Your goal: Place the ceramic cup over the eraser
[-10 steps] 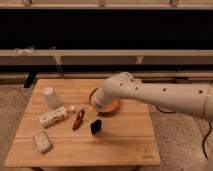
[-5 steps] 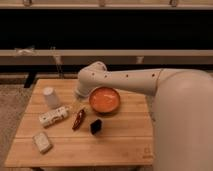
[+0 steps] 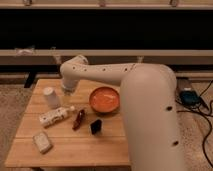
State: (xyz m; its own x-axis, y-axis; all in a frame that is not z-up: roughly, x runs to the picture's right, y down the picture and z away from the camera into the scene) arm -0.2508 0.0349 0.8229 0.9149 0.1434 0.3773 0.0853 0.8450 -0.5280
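Note:
The ceramic cup (image 3: 50, 96) stands upright at the table's back left, small and pale. The eraser (image 3: 96, 126), a small black block, lies near the middle of the table, in front of the orange bowl. My white arm reaches in from the right, bends above the table's back edge and points down. My gripper (image 3: 66, 94) hangs just right of the cup, close to it but not around it. It is open and holds nothing. The eraser lies well to its right and nearer the front.
An orange bowl (image 3: 104, 99) sits right of the gripper. A white labelled bottle (image 3: 56, 116) lies on its side in front of the cup, with a dark red elongated object (image 3: 78, 119) beside it. A pale beige block (image 3: 42, 142) lies front left on the wooden table (image 3: 75, 152).
The arm has swung left across the table, taking the gripper from over the bowl and eraser to beside the cup. No object has moved.

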